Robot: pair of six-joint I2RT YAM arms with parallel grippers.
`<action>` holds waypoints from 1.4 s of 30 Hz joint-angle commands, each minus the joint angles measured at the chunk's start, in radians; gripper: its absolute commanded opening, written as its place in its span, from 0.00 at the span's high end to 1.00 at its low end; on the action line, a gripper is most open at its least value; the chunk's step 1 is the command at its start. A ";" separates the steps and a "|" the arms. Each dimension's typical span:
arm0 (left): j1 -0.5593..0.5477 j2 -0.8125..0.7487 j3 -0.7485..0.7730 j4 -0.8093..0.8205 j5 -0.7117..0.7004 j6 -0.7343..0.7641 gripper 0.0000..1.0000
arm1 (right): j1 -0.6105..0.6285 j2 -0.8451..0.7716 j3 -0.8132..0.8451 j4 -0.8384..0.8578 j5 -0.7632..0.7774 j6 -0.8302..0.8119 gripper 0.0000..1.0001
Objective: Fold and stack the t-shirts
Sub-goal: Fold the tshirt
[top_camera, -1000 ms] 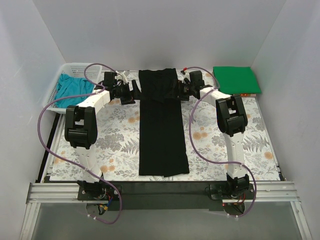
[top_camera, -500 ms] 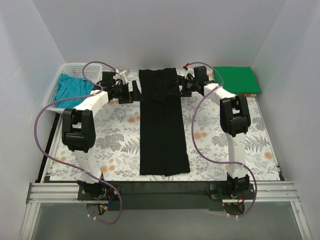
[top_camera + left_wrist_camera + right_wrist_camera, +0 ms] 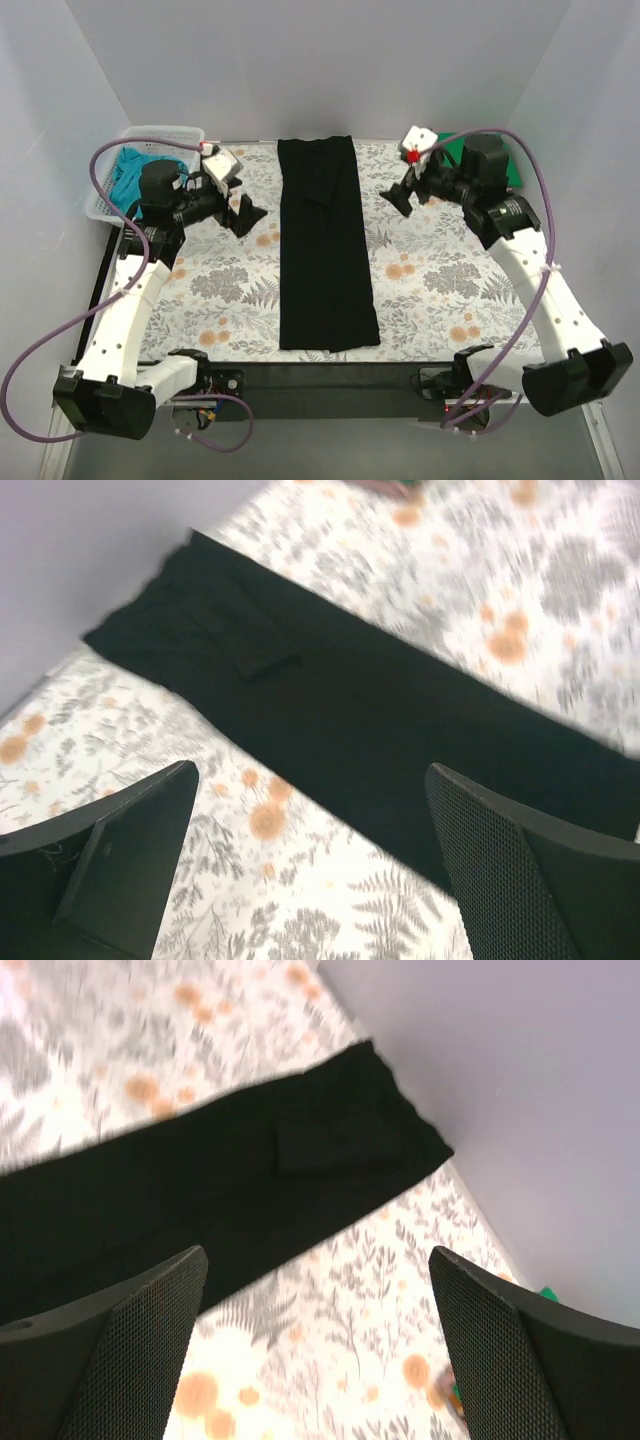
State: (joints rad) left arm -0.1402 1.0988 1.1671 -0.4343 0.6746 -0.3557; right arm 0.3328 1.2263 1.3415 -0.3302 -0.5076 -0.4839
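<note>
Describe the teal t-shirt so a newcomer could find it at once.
Start at the floral table and look to its far left corner, where a white mesh basket sits. The teal t-shirt lies crumpled inside it, unlike the black t-shirt, laid flat in a long strip mid-table.

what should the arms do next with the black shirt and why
Probably lower the left gripper and right gripper onto the near corners of the black shirt, to pinch them and fold that end toward the far one. Both hover open and empty beside the far end, and the shirt lies as a long narrow strip, not yet a compact fold.
</note>
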 commanded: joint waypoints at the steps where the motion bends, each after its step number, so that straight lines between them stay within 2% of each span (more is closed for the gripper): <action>1: -0.036 -0.020 -0.081 -0.339 0.117 0.320 0.02 | 0.058 -0.062 -0.103 -0.251 0.036 -0.327 0.02; 5: -0.133 -0.208 -0.312 -0.417 0.007 0.568 0.02 | 0.227 -0.181 -0.299 -0.375 0.194 -0.445 0.02; 8: -0.188 -0.316 -0.467 -0.464 0.038 0.647 0.04 | 0.357 -0.279 -0.414 -0.405 0.222 -0.441 0.02; 13: -0.337 -0.344 -0.560 -0.430 0.039 0.594 0.11 | 0.492 -0.361 -0.582 -0.395 0.144 -0.513 0.02; 17: -0.539 -0.269 -0.624 -0.313 -0.058 0.514 0.20 | 0.636 -0.303 -0.673 -0.346 0.198 -0.496 0.02; 20: -0.691 -0.215 -0.649 -0.238 -0.130 0.440 0.34 | 0.684 -0.295 -0.714 -0.300 0.190 -0.508 0.03; 21: -0.726 -0.206 -0.656 -0.225 -0.144 0.426 0.42 | 0.704 -0.304 -0.726 -0.273 0.179 -0.521 0.05; 22: -0.760 -0.198 -0.665 -0.190 -0.162 0.416 0.45 | 0.719 -0.310 -0.761 -0.262 0.176 -0.535 0.11; 23: -0.824 -0.186 -0.688 -0.169 -0.199 0.397 0.47 | 0.739 -0.315 -0.775 -0.253 0.184 -0.554 0.14; 26: -0.898 -0.172 -0.716 -0.101 -0.243 0.373 0.51 | 0.810 -0.324 -0.847 -0.204 0.225 -0.562 0.25; 32: -0.908 -0.139 -0.730 -0.078 -0.271 0.370 0.59 | 0.845 -0.327 -0.921 -0.113 0.285 -0.552 0.47; 36: -0.908 -0.140 -0.733 -0.070 -0.276 0.366 0.59 | 0.845 -0.332 -0.975 -0.073 0.330 -0.541 0.50; 42: -0.908 -0.152 -0.747 -0.070 -0.285 0.376 0.60 | 0.844 -0.355 -0.969 -0.066 0.362 -0.521 0.52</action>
State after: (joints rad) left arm -1.0431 0.9665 0.4305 -0.5262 0.4000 0.0174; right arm 1.1728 0.8841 0.3775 -0.4335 -0.1810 -1.0142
